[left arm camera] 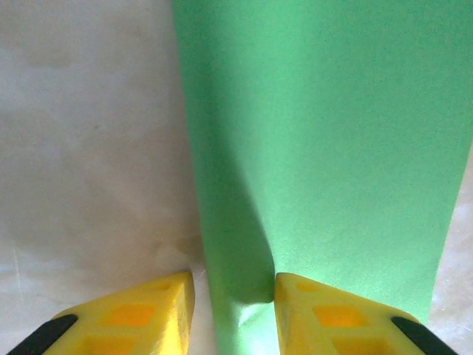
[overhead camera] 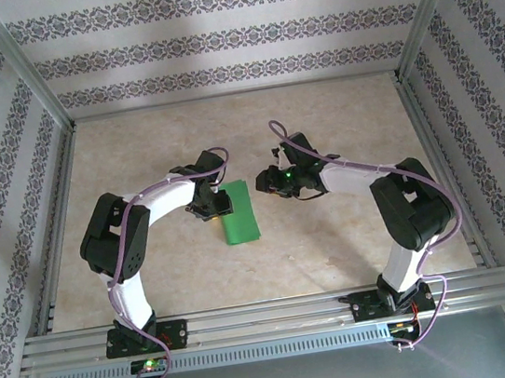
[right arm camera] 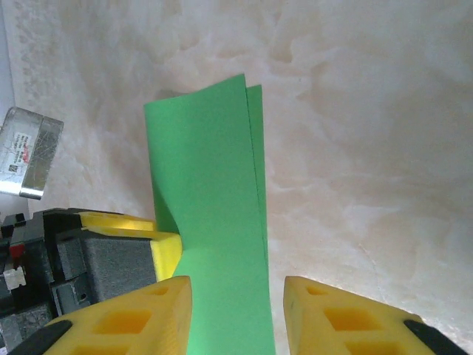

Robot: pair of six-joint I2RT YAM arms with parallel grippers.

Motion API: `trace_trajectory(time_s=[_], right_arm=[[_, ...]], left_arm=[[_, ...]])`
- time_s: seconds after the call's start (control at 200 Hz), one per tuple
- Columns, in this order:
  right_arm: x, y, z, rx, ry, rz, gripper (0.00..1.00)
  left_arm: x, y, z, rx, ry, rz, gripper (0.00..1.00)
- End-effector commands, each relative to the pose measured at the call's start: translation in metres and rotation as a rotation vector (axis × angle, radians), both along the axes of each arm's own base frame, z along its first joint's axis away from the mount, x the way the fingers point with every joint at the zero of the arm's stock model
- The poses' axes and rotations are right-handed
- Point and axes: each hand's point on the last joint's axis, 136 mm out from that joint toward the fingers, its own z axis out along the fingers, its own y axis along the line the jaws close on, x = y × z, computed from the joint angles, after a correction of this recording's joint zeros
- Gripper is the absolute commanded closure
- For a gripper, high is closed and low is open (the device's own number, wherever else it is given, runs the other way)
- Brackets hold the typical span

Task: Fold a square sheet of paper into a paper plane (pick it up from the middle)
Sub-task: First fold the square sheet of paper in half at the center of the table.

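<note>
Square sheet of paper (overhead camera: pixel 240 212), folded double, lying on the worktop (overhead camera: pixel 336 111).
The left hand (left arm camera: pixel 233 285) straddles its left edge, fingers apart, one fingertip touching the green; the right hand (right arm camera: pixel 236 285), also released, faces it from the opposite side, close by.

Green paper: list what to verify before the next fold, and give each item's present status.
1. Square sheet of paper folded in half: ok.
2. Layer edges matched: not ok, slightly offset at the far end.
3. Left gripper open, straddling one long edge: ok.
4. Right gripper open beside the paper: ok.
5. Paper lying flat: not ok, puckered against a left finger.
6. Crease sharpness: cannot tell.
</note>
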Motion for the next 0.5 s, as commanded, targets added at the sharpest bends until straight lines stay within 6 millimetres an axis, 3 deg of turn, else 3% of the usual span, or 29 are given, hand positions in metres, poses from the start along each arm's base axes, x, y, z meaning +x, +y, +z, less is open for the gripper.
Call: trace_trajectory(time_s=[0.0, 0.495], right_arm=[[-0.0020, -0.0093, -0.0074, -0.032, -0.002, -0.019, 0.61], [-0.0001, -0.0050, -0.0161, -0.029, 0.026, -0.012, 0.61]], left_arm=[[-0.0101, 0.0046, -0.0164, 0.047, 0.044, -0.054, 0.66], [-0.0137, 0.0048, -0.0210, 0.060, 0.057, -0.166, 0.64]])
